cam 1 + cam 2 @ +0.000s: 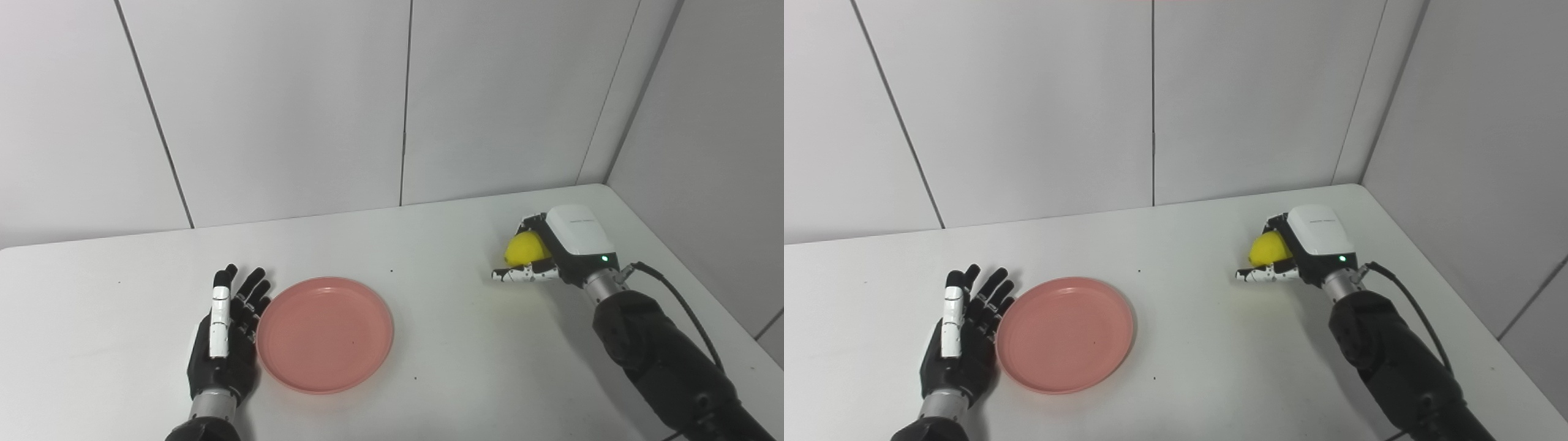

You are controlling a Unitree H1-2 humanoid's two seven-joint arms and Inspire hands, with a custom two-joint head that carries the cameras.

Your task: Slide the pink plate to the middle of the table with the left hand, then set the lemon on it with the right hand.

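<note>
The pink plate (324, 334) lies flat on the white table (429, 343), a little left of centre and near the front edge. My left hand (229, 327) rests open beside the plate's left rim, fingers straight and pointing away from me, their side against or very near the rim. At the right, the yellow lemon (525, 248) sits in my right hand (551, 254), whose fingers curl around it while the thumb sticks out to the left. Whether the lemon still touches the table is unclear.
Grey wall panels stand behind the table and along its right side. The table's right edge (692, 275) runs close to my right forearm, where a black cable (686, 306) loops off the wrist.
</note>
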